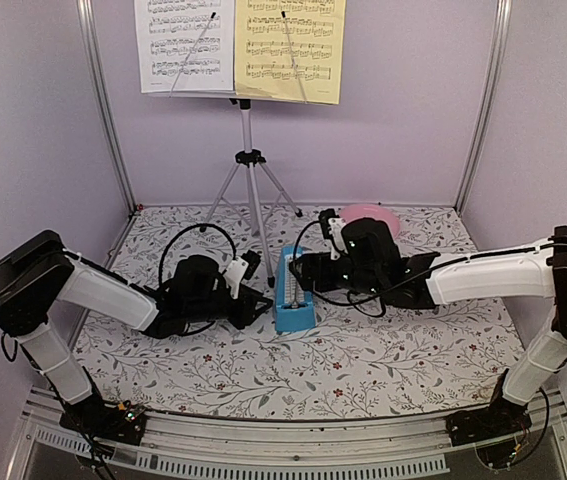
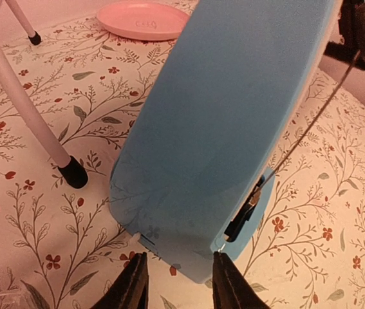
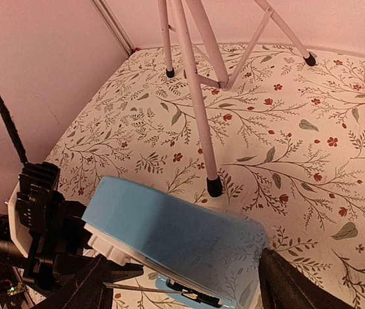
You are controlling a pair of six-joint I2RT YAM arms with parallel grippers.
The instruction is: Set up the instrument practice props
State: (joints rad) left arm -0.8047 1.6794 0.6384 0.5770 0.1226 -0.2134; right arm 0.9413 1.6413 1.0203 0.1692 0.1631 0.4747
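The small blue metronome (image 1: 292,300) stands mid-table in front of the silver music stand (image 1: 249,160), which holds a white sheet (image 1: 183,45) and a yellow sheet (image 1: 288,45). My right gripper (image 1: 305,268) reaches in from the right. Its jaws sit wide on either side of the metronome (image 3: 182,232). My left gripper (image 1: 261,302) is open just left of it. Its fingertips (image 2: 230,283) stop at the metronome's (image 2: 233,109) lower corner without clamping it. The thin pendulum rod (image 2: 311,122) sticks out.
A pink round plate (image 1: 371,215) lies at the back right, behind my right arm. The stand's tripod legs (image 3: 198,109) spread on the floral cloth just behind the metronome, one foot (image 2: 74,174) close to it. Frame posts and walls close in the sides.
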